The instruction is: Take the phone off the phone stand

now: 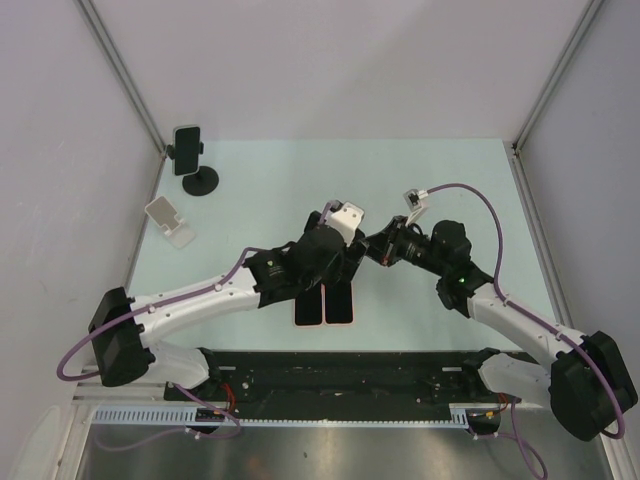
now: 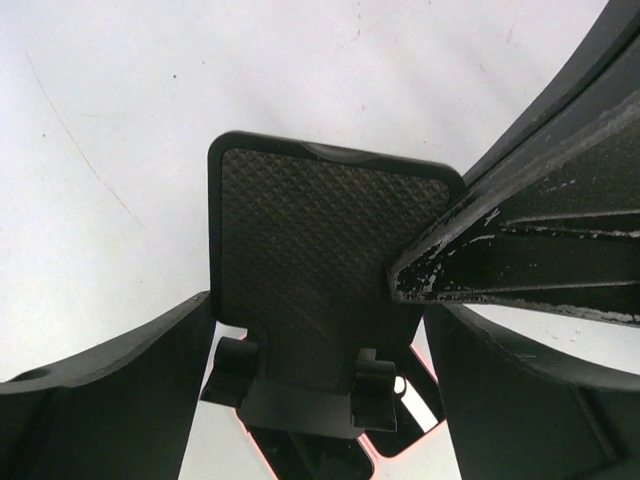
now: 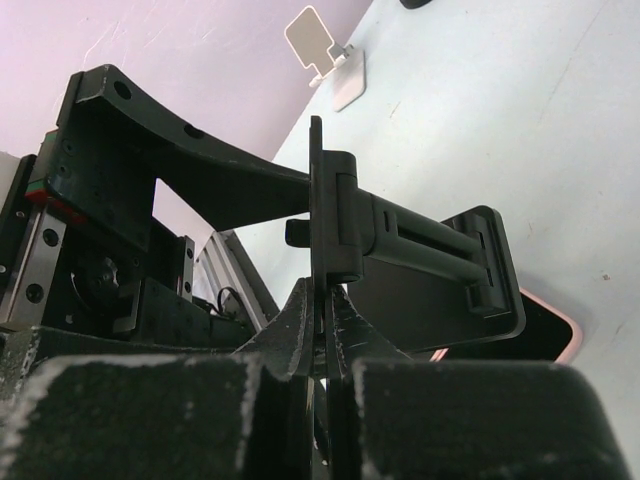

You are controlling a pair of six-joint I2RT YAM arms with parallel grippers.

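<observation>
A pale green table [image 1: 420, 190] sits between plain white walls, and both arms reach in to meet near its middle. The left gripper [image 2: 318, 310] hangs over the meeting point with its jaws spread wide, one finger on each side of the phone stand [image 2: 300, 230] and touching the side edges of its plate. The stand's textured back plate is bare and its two lower hooks hold nothing. The phone [image 3: 535, 342], dark with a pink rim, lies flat on the table directly under the stand, partly hidden by it. The right gripper [image 3: 327, 320] has its jaws pinched shut on the edge of the stand's back plate and holds it upright.

I judge the main step done: the phone is out of the cradle and down on the table. What is left is probably to let go of the stand and draw both arms clear.

Well apart at the far left stand a small white stand [image 1: 170, 220] and a black clamp mount [image 1: 190, 158] on a round base. Neither is in the way. The held stand itself crowds the phone.
</observation>
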